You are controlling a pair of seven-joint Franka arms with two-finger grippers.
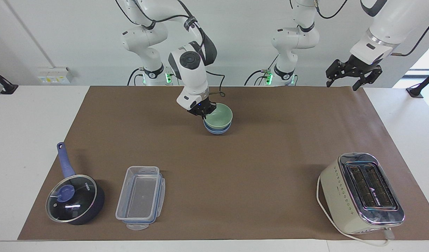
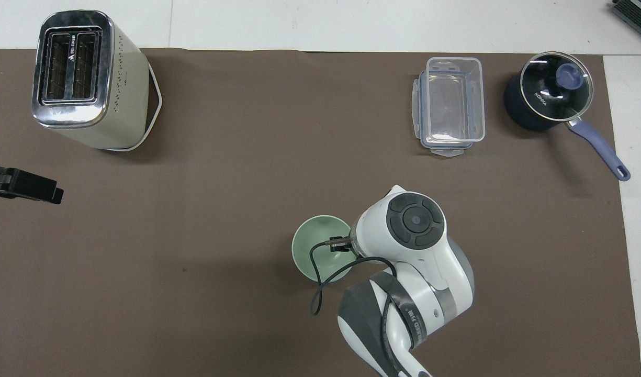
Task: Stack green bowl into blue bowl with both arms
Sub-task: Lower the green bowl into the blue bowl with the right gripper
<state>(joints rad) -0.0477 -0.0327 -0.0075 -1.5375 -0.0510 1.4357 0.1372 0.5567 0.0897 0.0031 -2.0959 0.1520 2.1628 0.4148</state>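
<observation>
The pale green bowl (image 1: pixel 219 116) sits nested in the periwinkle-blue bowl (image 1: pixel 217 130) on the brown mat, near the robots' end of the table. My right gripper (image 1: pixel 203 111) is shut on the green bowl's rim at the side toward the right arm's end. In the overhead view the green bowl (image 2: pixel 315 246) covers the blue bowl, and the right wrist hides the gripper. My left gripper (image 1: pixel 352 73) waits, open and empty, raised over the mat's corner at the left arm's end; it also shows in the overhead view (image 2: pixel 24 184).
A cream toaster (image 1: pixel 361 192) stands far from the robots at the left arm's end. A clear plastic container (image 1: pixel 140 197) and a dark blue lidded saucepan (image 1: pixel 74 197) stand far from the robots at the right arm's end.
</observation>
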